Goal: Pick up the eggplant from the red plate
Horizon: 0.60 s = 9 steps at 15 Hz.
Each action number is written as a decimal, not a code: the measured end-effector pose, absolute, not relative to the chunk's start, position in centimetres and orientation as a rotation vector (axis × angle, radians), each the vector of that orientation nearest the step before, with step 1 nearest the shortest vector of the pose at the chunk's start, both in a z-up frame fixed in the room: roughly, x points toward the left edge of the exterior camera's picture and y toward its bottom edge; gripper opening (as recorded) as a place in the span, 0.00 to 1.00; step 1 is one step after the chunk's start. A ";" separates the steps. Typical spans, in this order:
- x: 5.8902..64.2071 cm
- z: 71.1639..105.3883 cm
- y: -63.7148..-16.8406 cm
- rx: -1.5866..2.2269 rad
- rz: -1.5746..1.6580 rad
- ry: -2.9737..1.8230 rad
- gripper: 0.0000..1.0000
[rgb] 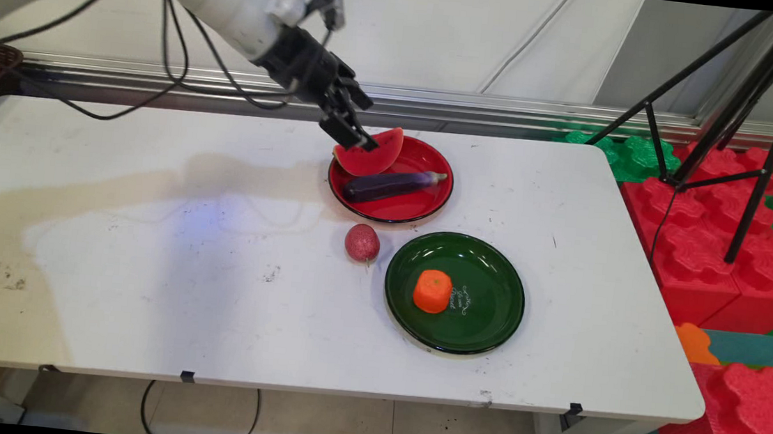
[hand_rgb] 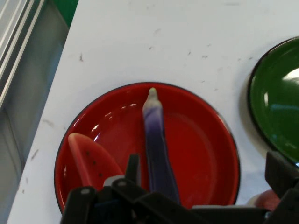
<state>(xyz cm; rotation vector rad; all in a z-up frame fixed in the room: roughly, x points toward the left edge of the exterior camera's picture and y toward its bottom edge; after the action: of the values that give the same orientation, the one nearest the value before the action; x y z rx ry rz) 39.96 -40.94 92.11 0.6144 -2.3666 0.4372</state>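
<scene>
Gripper sits at the far-left edge of the red plate, its fingers open above the watermelon slice, which leans tilted over the plate's rim. The eggplant lies flat on the red plate just beside and nearer than the slice; long axis runs left-right in the main view, stem end pointing right. Hand view shows the eggplant running up from between the linkage, stem tip away from the hand. Main view alone shows the whole green plate carrying an orange piece, and a reddish round fruit on the white table between the plates.
</scene>
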 end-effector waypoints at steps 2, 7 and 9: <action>39.0 90.6 -42.3 0.622 0.446 -2.398 1.00; 37.2 87.6 -44.8 0.650 0.446 -2.462 1.00; 36.4 86.2 -45.9 0.663 0.443 -2.492 1.00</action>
<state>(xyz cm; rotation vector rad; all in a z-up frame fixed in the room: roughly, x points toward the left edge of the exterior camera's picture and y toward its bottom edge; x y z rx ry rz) 36.36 -45.92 86.24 0.6625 -2.4916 0.4429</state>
